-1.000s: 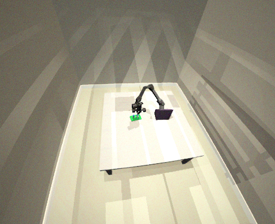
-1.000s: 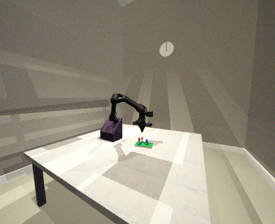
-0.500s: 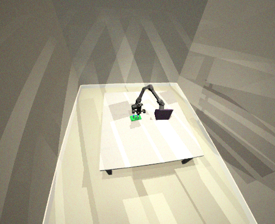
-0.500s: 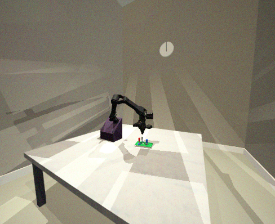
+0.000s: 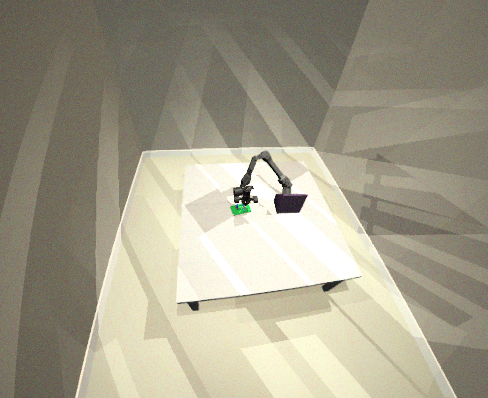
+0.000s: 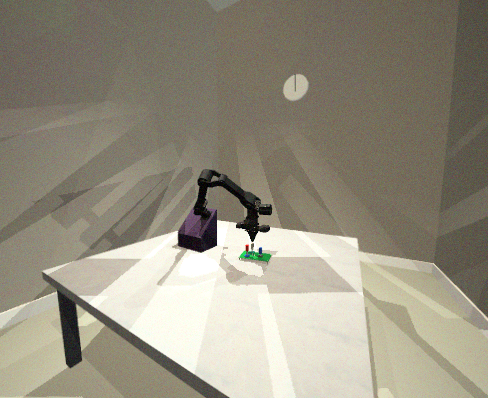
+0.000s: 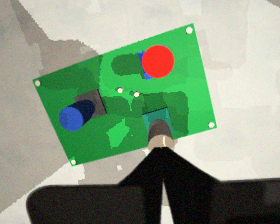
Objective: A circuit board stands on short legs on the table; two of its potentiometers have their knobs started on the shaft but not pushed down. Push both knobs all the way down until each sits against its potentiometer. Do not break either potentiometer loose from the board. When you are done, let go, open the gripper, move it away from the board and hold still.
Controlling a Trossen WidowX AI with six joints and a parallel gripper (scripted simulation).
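The green circuit board [image 5: 235, 212] [image 6: 266, 257] [image 7: 201, 90] stands on the table. A red knob [image 6: 247, 247] [image 7: 158, 61] is above a blue potentiometer [image 7: 142, 57]. A blue knob [image 6: 260, 250] [image 7: 71, 119] is above a brown-grey potentiometer [image 7: 94, 95]. A tan-grey knob [image 6: 252, 246] [image 7: 160, 142] is above a teal potentiometer [image 7: 152, 117]. How far each knob is down its shaft is too small to tell. My gripper [image 5: 246, 204] [image 6: 252, 240] [image 7: 161, 153] is shut and empty, pointing down, its tips just above the tan-grey knob. Whether they touch it I cannot tell.
The arm's purple base block [image 5: 290, 203] [image 6: 197, 232] stands on the white table [image 5: 219, 270] [image 6: 309, 340], beside the board. The red and blue knobs rise close to the tan-grey one. Small white studs [image 7: 120, 90] show mid-board.
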